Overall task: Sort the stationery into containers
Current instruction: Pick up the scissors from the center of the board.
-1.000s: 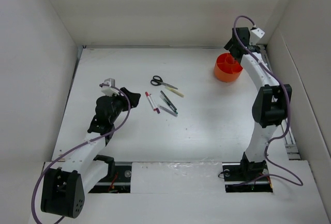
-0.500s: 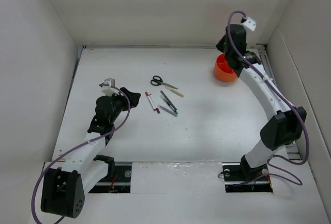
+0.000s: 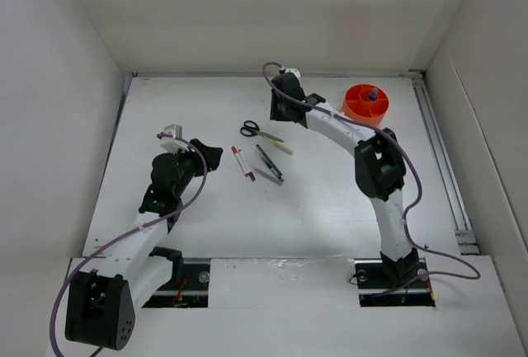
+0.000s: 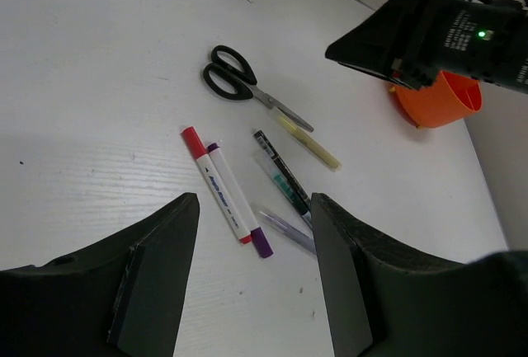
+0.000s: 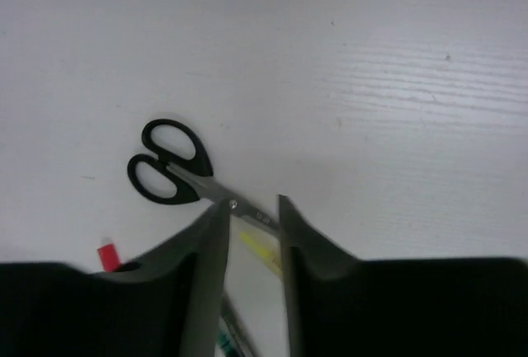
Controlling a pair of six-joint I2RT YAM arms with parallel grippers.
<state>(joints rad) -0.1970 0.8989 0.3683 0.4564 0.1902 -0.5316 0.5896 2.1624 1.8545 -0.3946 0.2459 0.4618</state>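
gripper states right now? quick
Left gripper: open, holding nothing.
Right gripper: open only narrowly, holding nothing, poised over the black-handled metal scissors.

The right gripper (image 3: 278,116) has swung away from the orange container (image 3: 355,112) — that pot now sits well off to its side, uncovered, with a small blue-tipped item (image 3: 372,93) showing inside. The gripper now hangs over the scissors (image 5: 175,171), whose blade lies just beyond its narrowly parted fingertips — the black handles lie further out from them.
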